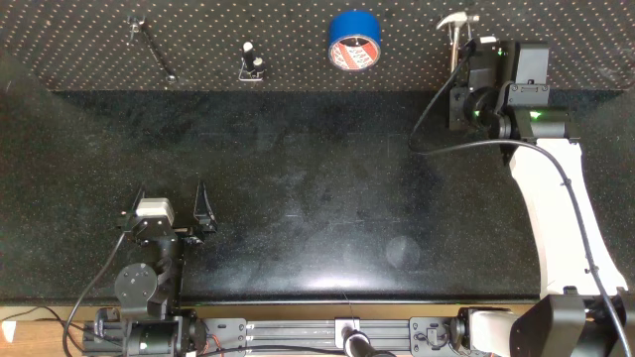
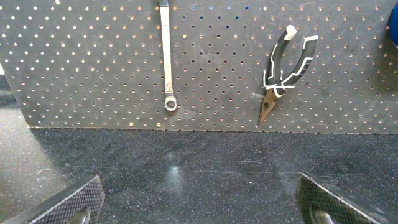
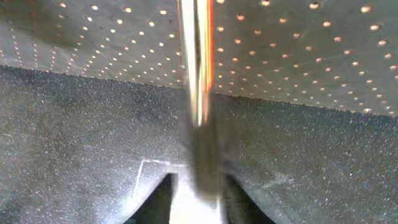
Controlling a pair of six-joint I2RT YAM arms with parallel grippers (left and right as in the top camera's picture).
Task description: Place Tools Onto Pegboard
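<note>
On the pegboard [image 1: 79, 50] along the far edge hang a wrench [image 1: 154, 48], black-and-white pliers [image 1: 252, 63] and a blue tape roll [image 1: 355, 42]. At the far right, a steel hammer [image 1: 458, 22] lies against the board with its head up. My right gripper [image 1: 464, 67] is shut on the hammer's handle [image 3: 198, 93], which runs up between its fingers in the right wrist view. My left gripper [image 1: 171, 210] stands open and empty near the front left of the table. In its wrist view it faces the wrench [image 2: 166, 56] and the pliers [image 2: 283, 68].
The black tabletop [image 1: 317, 188] stretches between the arms and the board. The right arm's cable [image 1: 429, 119] loops over the table near the board. Bare pegboard holes [image 3: 298, 50] lie on both sides of the hammer.
</note>
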